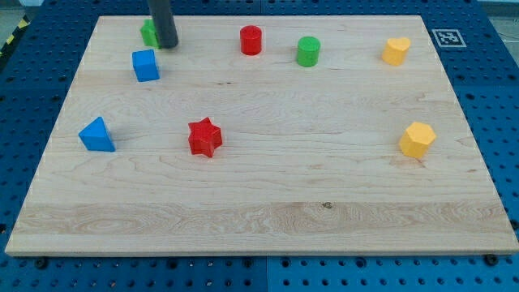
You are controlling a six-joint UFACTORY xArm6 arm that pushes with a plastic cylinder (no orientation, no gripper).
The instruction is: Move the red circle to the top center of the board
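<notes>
The red circle is a short red cylinder standing near the view's top, slightly left of the board's centre line. My tip is at the view's top left, well to the left of the red circle and apart from it. The rod partly hides a green block just to its left. A green cylinder stands just right of the red circle.
A blue cube sits below my tip. A blue triangular block is at the left. A red star is at centre left. Two yellow blocks are on the right, one at the top, one lower. The wooden board lies on a blue perforated table.
</notes>
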